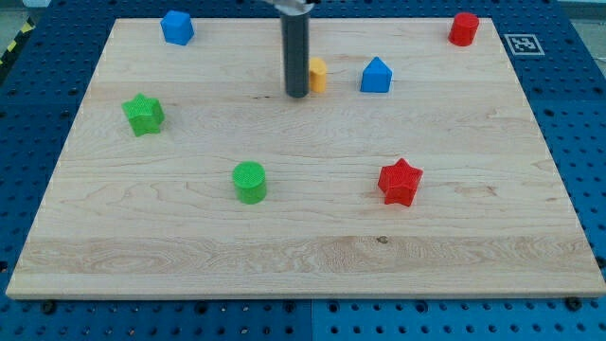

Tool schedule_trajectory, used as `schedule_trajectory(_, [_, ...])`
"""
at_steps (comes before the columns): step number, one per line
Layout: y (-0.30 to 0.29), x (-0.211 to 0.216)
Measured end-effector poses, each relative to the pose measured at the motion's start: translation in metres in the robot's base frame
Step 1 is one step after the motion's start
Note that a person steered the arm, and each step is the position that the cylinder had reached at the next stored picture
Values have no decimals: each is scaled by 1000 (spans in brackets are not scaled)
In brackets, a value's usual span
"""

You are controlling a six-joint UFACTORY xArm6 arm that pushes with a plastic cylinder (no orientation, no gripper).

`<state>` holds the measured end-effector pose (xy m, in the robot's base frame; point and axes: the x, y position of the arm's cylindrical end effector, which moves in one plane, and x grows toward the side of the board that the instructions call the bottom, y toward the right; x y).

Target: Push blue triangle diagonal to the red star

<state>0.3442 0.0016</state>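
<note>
Tip [297,94] sits touching or just beside the orange block's [318,75] left side, that block partly hidden behind the rod. No jaws on this rig, just a bare rod, nothing held. Blue triangle [376,76] is just right of the orange block, and up and slightly left of the red star [400,182], well apart from it.

Risk: pushing right from here likely shoves the orange block into the triangle, so it could twist or skid off line. Probably better to route around first.

Board [189,256] is pale wood with visible grain; blocks look like smooth matte plastic. Also present: green star [143,115], green cylinder [250,182], blue block [177,27], red block [463,28].
</note>
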Motion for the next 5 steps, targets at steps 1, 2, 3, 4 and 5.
schedule_trajectory(1, [17,-3])
schedule_trajectory(2, [34,-6])
schedule_trajectory(3, [71,-11])
schedule_trajectory(4, [110,-12])
schedule_trajectory(5, [142,-12])
